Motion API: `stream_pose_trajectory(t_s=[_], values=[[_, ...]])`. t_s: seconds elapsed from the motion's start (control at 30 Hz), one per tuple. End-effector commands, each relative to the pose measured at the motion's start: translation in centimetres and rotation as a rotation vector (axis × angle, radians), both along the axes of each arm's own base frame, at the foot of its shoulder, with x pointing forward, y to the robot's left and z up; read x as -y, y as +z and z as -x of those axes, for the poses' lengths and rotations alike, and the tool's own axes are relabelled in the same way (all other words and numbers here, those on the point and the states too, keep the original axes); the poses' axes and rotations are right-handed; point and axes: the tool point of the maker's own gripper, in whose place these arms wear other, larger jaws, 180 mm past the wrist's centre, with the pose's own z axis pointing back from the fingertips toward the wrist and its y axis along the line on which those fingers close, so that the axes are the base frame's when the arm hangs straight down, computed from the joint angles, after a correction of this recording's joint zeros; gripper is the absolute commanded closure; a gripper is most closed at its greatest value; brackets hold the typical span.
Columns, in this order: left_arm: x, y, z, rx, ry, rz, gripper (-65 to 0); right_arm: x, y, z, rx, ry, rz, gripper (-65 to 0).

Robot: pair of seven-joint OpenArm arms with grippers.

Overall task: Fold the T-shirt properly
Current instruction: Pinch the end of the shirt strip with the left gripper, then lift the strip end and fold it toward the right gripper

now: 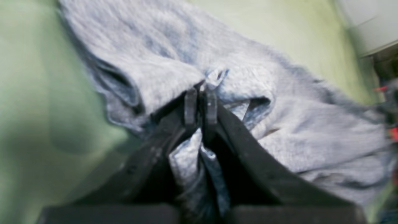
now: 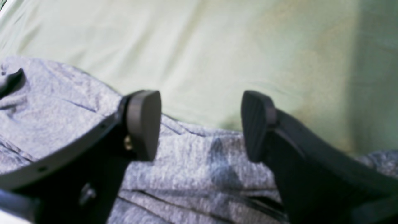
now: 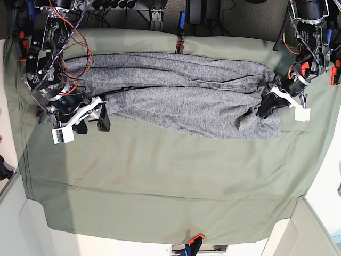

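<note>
The heather-grey T-shirt (image 3: pixel 181 101) lies bunched in a long band across the far half of the table. In the base view my left gripper (image 3: pixel 265 110) is at the shirt's right end. The left wrist view shows that gripper (image 1: pixel 200 93) shut on a pinched fold of the shirt (image 1: pixel 149 56), with cloth squeezed between the fingers. My right gripper (image 3: pixel 93 125) is at the shirt's left end by its near edge. In the right wrist view it (image 2: pixel 201 124) stands wide open just above the shirt's edge (image 2: pixel 192 168), with nothing between its pads (image 2: pixel 144 124).
An olive-green table cloth (image 3: pixel 160 181) covers the table, and its near half is bare. An orange clamp (image 3: pixel 194 238) holds the cloth at the near edge. Another clamp (image 3: pixel 181 42) grips it at the far edge. Cables and arm bases crowd both far corners.
</note>
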Motion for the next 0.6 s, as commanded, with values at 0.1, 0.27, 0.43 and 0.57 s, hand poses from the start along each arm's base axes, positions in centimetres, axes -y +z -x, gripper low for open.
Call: stream_pose_trajectory(t_s=[0.1, 0.27, 0.43, 0.57], values=[[-0.5, 2.1, -1.1, 0.066, -0.062, -0.162, 0.0, 0.0, 1.6, -0.8, 0.061, -0.001, -0.014, -40.3], [1.1, 4.9, -1.0, 0.155, -0.120, -0.226, 0.0, 0.0, 1.7, -0.9, 0.064, -0.002, -0.015, -40.3], [3.4, 7.6, -0.1, 0.233, -0.198, -0.306, 0.0, 0.0, 1.7, -0.9, 0.063, -0.002, -0.014, -40.3], [6.1, 8.4, 0.7, 0.262, -0.282, -0.341, 0.0, 0.0, 1.7, -0.9, 0.064, -0.002, -0.015, -40.2]])
